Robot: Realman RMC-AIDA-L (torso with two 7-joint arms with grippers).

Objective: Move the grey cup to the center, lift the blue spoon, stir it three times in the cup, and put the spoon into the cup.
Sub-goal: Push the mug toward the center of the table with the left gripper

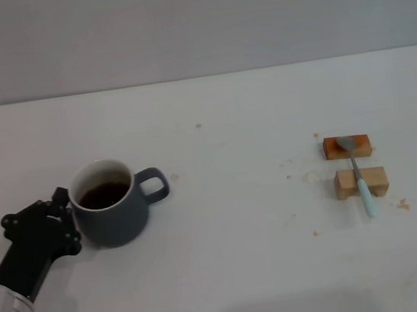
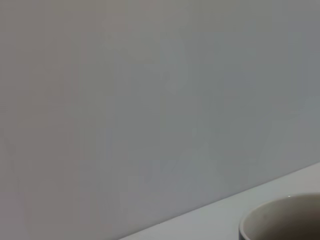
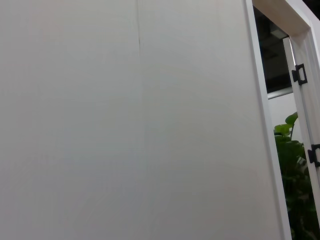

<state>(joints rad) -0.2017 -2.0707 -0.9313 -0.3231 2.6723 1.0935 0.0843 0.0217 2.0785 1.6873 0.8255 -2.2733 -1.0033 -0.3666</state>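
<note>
On the left half of the white tabletop [image 1: 232,276]: the grey cup [image 1: 111,207], upright, rounded, dark blue-grey outside, pale inside the rim, holding dark brown liquid; loop handle turned toward the table's middle. No lettering or mark can be read on it. In the left wrist view only an arc of the cup's pale rim [image 2: 280,217] shows.

Left gripper [image 1: 61,218]: black, at the end of a silver-and-black arm entering from the near left corner, right up against the cup's outer wall on the side away from the handle. Whether its fingers are spread or closed, and whether they grip the cup, cannot be told.

On the right half, well apart from the cup: the blue spoon [image 1: 358,175], metal bowl resting on the farther, reddish wooden block [image 1: 346,146], neck crossing the nearer, paler wooden block [image 1: 360,182], light-blue handle jutting out above the table.

Right gripper: not visible. Its wrist view shows a white wall [image 3: 125,120], a door frame [image 3: 295,60] and green leaves [image 3: 295,170].

Scattered brown crumbs [image 1: 304,178] lie around the blocks.
</note>
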